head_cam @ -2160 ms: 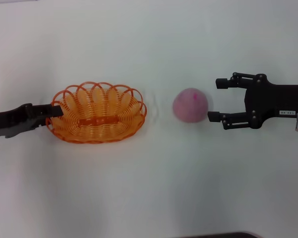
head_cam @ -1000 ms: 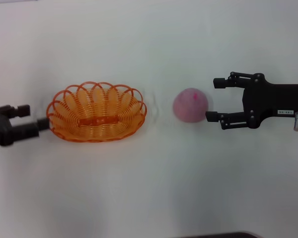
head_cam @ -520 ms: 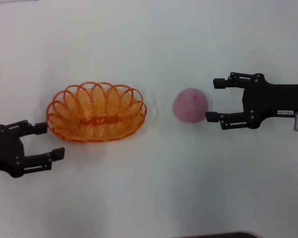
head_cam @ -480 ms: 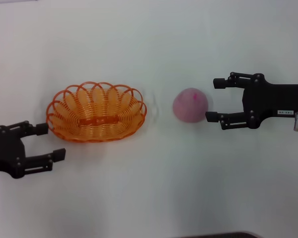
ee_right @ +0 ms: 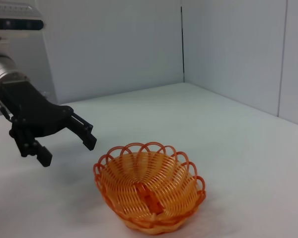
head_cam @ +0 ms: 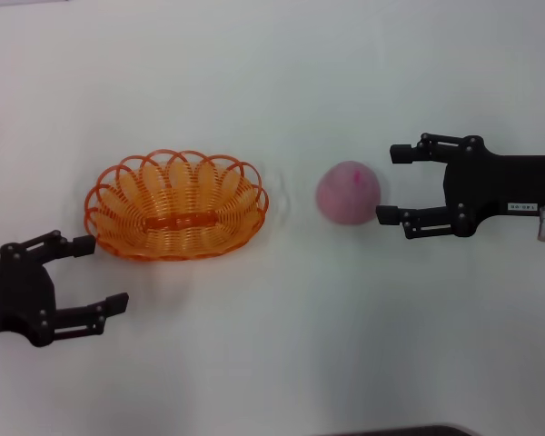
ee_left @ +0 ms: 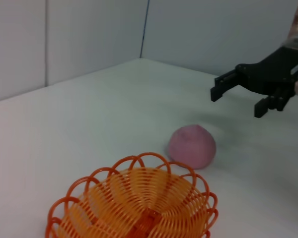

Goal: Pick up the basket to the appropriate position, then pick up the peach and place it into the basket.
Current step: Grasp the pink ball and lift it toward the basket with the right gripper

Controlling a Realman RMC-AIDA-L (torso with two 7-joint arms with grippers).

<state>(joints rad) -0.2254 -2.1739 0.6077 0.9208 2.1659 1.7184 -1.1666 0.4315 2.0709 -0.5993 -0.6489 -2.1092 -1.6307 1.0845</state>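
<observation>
The orange wire basket [head_cam: 175, 207] stands upright on the white table, left of centre, with nothing in it. It also shows in the left wrist view [ee_left: 139, 208] and the right wrist view [ee_right: 149, 191]. The pink peach [head_cam: 348, 192] lies to its right, apart from it, and shows in the left wrist view [ee_left: 192, 146]. My left gripper [head_cam: 100, 272] is open and empty, nearer than the basket's left end and off its rim. My right gripper [head_cam: 390, 183] is open just right of the peach, with its fingers higher than it and clear of it.
The table [head_cam: 272, 345] is plain white. Pale walls meet in a corner behind it [ee_right: 182, 44]. The left gripper shows in the right wrist view [ee_right: 67, 151], and the right gripper shows in the left wrist view [ee_left: 237, 101].
My left gripper has let go of the basket's left rim, opened, and drawn back toward the near left. The basket stays put. The right gripper has stayed just right of the peach.
</observation>
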